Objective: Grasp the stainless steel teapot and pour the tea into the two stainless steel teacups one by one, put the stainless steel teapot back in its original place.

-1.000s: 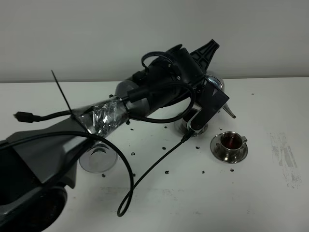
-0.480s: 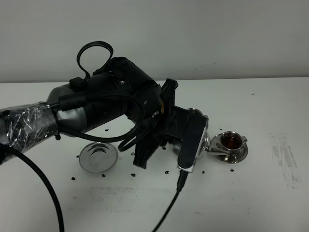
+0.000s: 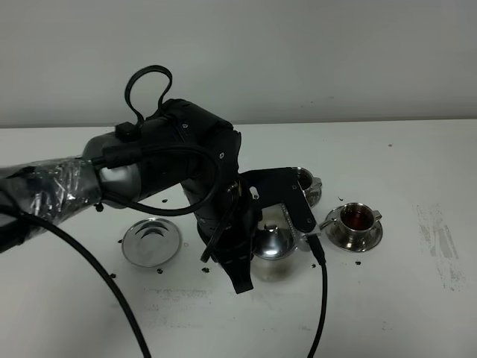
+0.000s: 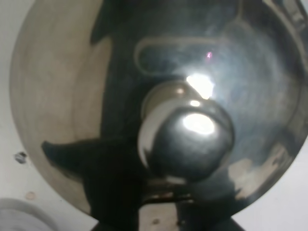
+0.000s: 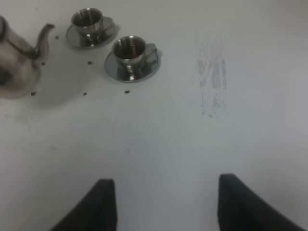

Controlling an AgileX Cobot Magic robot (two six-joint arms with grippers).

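The stainless steel teapot (image 3: 273, 249) is upright and low near the table, between the round steel coaster dish (image 3: 151, 241) and the cups; I cannot tell whether its base touches. My left gripper (image 3: 250, 252) is shut on the teapot at its handle side. In the left wrist view the domed lid and its knob (image 4: 187, 139) fill the picture. One teacup (image 3: 355, 221) holds dark tea on its saucer. The other teacup (image 3: 308, 184) is partly hidden behind the left arm. The right wrist view shows the teapot (image 5: 12, 65), both teacups (image 5: 89, 20) (image 5: 131, 50), and my right gripper (image 5: 163, 202) open over bare table.
Dark tea drops (image 3: 256, 265) speckle the white table (image 3: 417, 298) around the cups and coaster. A black cable (image 3: 322, 298) hangs from the left arm towards the front edge. A grey smudge (image 3: 441, 239) marks the table on the right.
The left arm swung the teapot from behind the cups down and forward to the front left. The teapot went from tilted to upright. The right gripper's earlier state is not shown.
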